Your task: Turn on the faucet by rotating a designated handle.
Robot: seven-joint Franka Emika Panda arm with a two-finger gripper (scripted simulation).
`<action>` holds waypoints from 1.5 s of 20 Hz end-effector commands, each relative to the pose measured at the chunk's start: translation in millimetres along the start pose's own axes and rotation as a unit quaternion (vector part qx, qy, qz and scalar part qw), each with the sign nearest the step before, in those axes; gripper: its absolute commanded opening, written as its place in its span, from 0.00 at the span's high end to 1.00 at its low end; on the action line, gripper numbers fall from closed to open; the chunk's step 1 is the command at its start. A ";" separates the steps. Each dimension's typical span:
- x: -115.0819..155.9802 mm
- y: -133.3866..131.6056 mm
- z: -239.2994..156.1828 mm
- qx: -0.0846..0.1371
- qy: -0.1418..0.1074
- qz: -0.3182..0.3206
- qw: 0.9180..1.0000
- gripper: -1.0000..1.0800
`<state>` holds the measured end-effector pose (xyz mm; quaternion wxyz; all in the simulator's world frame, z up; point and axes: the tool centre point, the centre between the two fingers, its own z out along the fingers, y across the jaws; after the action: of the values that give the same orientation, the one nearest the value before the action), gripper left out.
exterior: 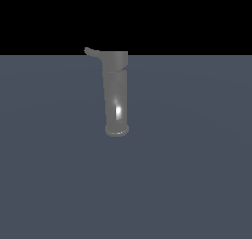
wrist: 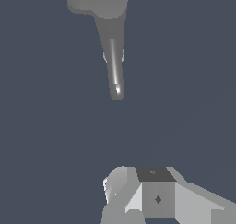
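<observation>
A flat, plain slate-blue floor (exterior: 197, 184) fills the lower part of the exterior view. Above the floor's far edge lies a solid black backdrop (exterior: 197, 16). In the wrist view the same floor (wrist: 46, 126) spreads bare and uniform.

1. I can read no text, label, brand, number or sign in either view.
2. The faucet (exterior: 116, 93) has a plain glossy grey surface with only a bright highlight on it, no lettering.
3. The handle (exterior: 91, 52) carries no mark I can read.
4. The gripper (wrist: 138, 195) shows small dark diamond-shaped marks on its housing in the wrist view; they are not readable characters.
5. The counter (exterior: 197, 174) is a uniform blue-grey with nothing printed on it.
</observation>
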<state>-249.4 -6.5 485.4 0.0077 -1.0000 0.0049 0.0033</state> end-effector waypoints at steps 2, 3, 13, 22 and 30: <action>0.1 -0.1 0.1 0.000 0.000 0.000 1.000 1.00; 0.2 -0.5 0.3 0.000 0.000 0.001 1.000 1.00; 8.5 -16.4 9.8 0.000 0.000 0.037 0.999 1.00; 30.1 -48.5 30.2 0.000 0.001 0.115 0.993 1.00; 59.3 -79.3 52.1 0.001 0.001 0.197 0.980 1.00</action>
<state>-195.6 67.2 438.4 0.0076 -0.9825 0.1860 0.0035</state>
